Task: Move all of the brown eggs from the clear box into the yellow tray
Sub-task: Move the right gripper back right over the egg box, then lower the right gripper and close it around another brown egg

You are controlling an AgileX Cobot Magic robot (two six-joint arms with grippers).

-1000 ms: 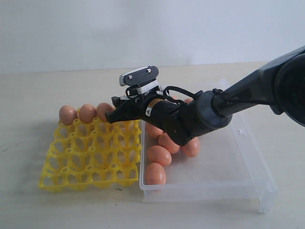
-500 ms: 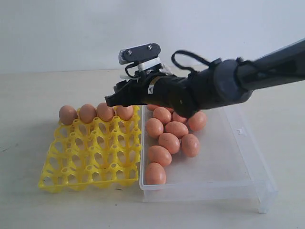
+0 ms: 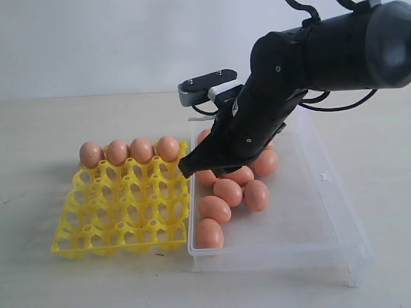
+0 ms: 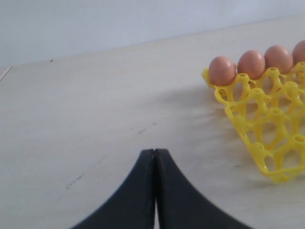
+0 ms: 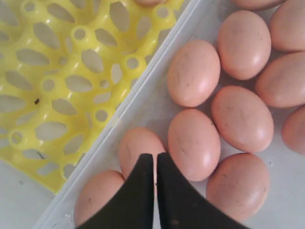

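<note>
Pale tabletop (image 3: 38,128), plain wall (image 3: 96,45). Four eggs (image 3: 130,151) in tray (image 3: 122,218) back row; others crowd, touching, in box (image 3: 321,224). Clenched, empty: right gripper (image 3: 186,171) over box eggs; left gripper (image 4: 155,162) beside tray. Risk: closed tips descending could knock or crack shell; crowding leaves little finger room.

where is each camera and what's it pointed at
Exterior: off the arms, facing the yellow tray, clear box and right arm.
Left wrist: low over the table, facing brown eggs in the tray; shut left gripper shows.
Right wrist: above the box, looking down on eggs; shut right gripper shows.
Shared: all three show the tray.
</note>
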